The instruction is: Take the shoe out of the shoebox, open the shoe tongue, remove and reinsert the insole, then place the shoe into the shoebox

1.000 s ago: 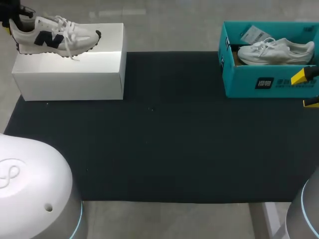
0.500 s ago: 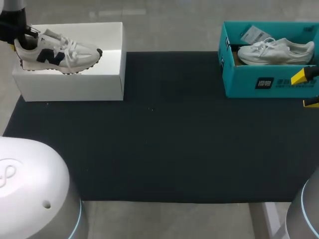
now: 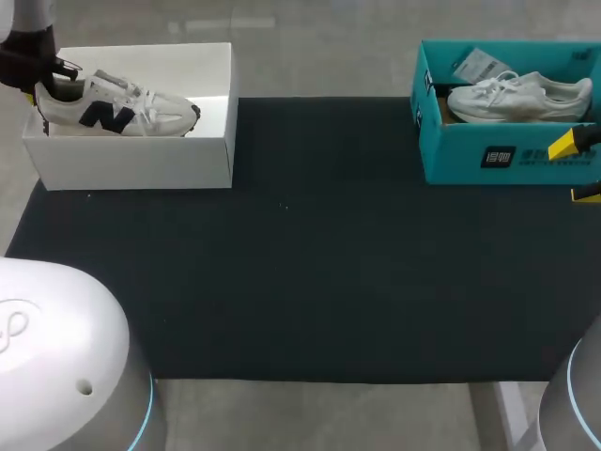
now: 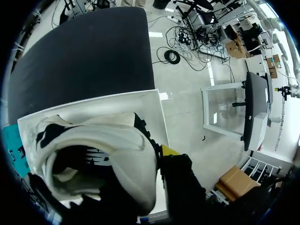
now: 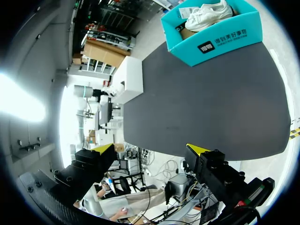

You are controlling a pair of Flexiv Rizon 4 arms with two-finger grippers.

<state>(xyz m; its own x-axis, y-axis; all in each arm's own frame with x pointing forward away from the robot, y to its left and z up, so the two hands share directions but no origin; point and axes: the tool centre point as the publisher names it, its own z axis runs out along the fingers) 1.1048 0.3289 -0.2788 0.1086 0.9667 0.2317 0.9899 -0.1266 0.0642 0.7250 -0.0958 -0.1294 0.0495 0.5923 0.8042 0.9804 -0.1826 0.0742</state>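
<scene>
A white sneaker with a navy side mark (image 3: 117,108) lies inside the open white shoebox (image 3: 131,160) at the far left, toe pointing right. My left gripper (image 3: 42,86) is shut on its heel collar. In the left wrist view the heel opening of the sneaker (image 4: 108,150) fills the foreground, with one yellow tip of the left gripper (image 4: 157,157) against its outside. The other finger is hidden by the shoe. My right gripper (image 3: 575,169) stands open at the right edge, in front of the teal box, with nothing between its fingers; the right gripper (image 5: 150,150) hangs high over the mat.
A teal shoebox (image 3: 507,160) at the far right holds a second, all-white sneaker (image 3: 516,94) and a paper tag. A black mat (image 3: 300,263) covers the table between the two boxes. The teal shoebox (image 5: 220,40) lies ahead of the right gripper.
My left gripper has come down with the sneaker, from above the white shoebox's rim to inside the box. The right arm has kept still.
</scene>
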